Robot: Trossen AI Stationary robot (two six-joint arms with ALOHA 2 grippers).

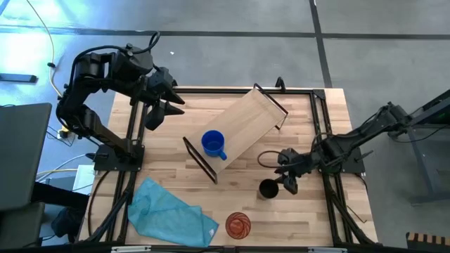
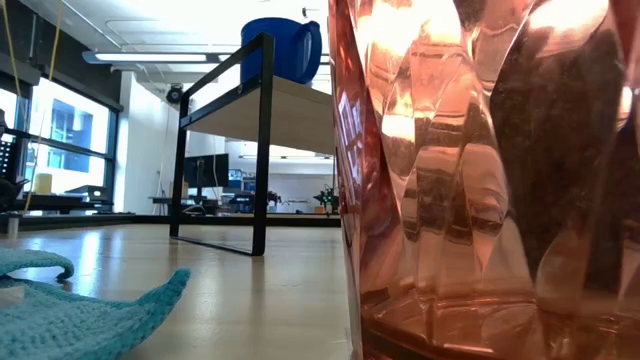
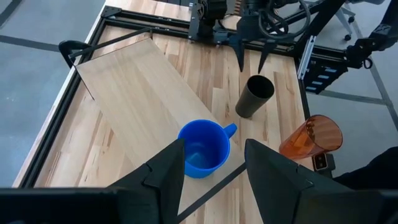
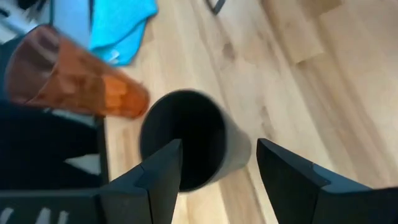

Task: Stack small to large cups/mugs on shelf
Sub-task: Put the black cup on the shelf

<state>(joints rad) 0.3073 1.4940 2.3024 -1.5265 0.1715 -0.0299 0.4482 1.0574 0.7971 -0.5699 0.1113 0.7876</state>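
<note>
The light-wood shelf (image 1: pixel 242 130) stands slantwise at the table's middle. The blue mug (image 1: pixel 213 144) stands upright on its near-left end and also shows in the left wrist view (image 3: pixel 204 148). The black cup (image 1: pixel 268 188) stands upright on the table to the right of the shelf. The orange tumbler (image 1: pixel 238 225) stands near the front edge. My right gripper (image 1: pixel 288 181) is open just right of the black cup (image 4: pixel 186 146), its fingers apart from it. My left gripper (image 1: pixel 160 105) is open and empty, raised over the table's far left.
A teal cloth (image 1: pixel 169 214) lies crumpled at the front left. Black frame rails (image 1: pixel 320 126) run along the table's sides. In the low view the tumbler (image 2: pixel 480 180) fills the right half, and the mug (image 2: pixel 285 45) shows on the shelf (image 2: pixel 285 110).
</note>
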